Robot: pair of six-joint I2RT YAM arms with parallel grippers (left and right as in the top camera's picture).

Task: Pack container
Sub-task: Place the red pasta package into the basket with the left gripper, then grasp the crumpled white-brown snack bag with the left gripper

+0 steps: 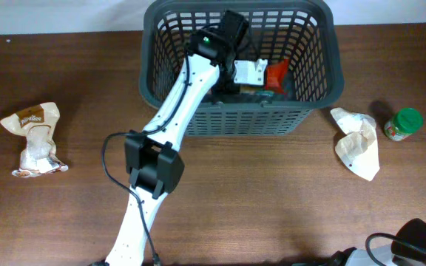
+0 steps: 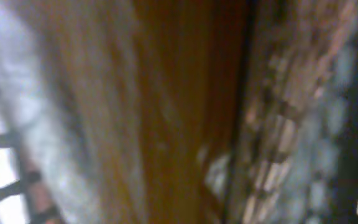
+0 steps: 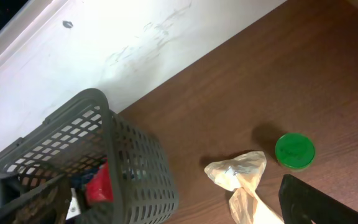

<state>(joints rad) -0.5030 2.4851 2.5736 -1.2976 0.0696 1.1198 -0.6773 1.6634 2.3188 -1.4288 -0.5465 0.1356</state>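
The container is a dark grey lattice basket (image 1: 316, 111) at the table's back centre; it also shows in the right wrist view (image 3: 142, 168). Inside it lie a white packet (image 1: 250, 72) and a red packet (image 1: 277, 74). My left arm reaches down into the basket, and its gripper (image 1: 231, 77) is low among the packets with the jaws hidden. The left wrist view is a blurred close-up of an orange-brown packet (image 2: 179, 112) with lattice at the edges. Of my right gripper, only a dark part (image 3: 319, 202) shows, at the table's front right corner.
A beige snack packet (image 1: 35, 137) lies at the far left. A crumpled cream packet (image 1: 357, 140) and a small green-lidded jar (image 1: 404, 124) lie to the right of the basket, both also in the right wrist view (image 3: 241, 180) (image 3: 294, 150). The right arm's base (image 1: 420, 240) sits at the front right.
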